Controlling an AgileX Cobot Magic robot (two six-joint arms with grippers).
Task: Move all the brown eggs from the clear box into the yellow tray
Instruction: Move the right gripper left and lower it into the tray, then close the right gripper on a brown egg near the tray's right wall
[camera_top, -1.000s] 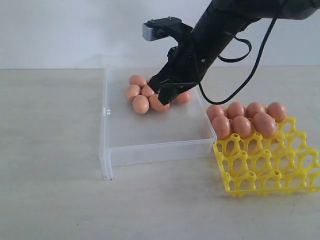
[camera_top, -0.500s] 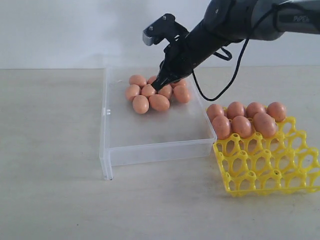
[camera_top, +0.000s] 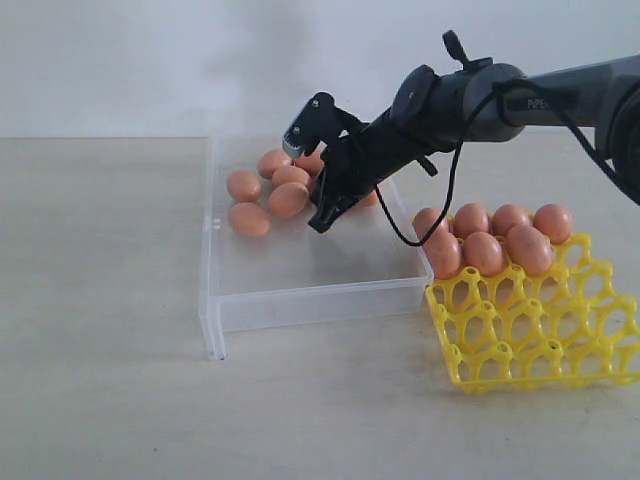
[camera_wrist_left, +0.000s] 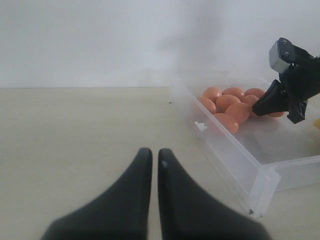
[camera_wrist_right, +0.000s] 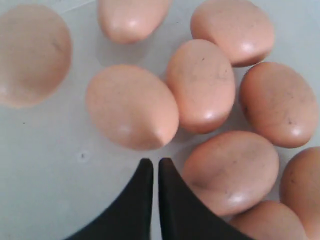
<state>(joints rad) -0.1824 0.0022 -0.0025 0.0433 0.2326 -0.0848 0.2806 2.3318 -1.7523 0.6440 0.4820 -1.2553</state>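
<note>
Low in the clear box (camera_top: 310, 305), right gripper (camera_top: 321, 224) pinched together and empty beside the loose brown eggs (camera_top: 288, 198), seemingly to separate 1; 7 seated in the yellow tray (camera_top: 530, 340); left gripper (camera_wrist_left: 151, 155) closed, idle.

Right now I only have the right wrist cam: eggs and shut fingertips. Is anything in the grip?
Observer: No. On the exterior view the right gripper is shut and empty, tip down inside the clear box, beside the brown eggs.
Operator: How full is the tray?
Observer: The yellow tray holds seven eggs in its far rows; the near cells are empty.
Operator: Left arm in my way?
Observer: No. The left gripper is shut over bare table, apart from the box.
</note>
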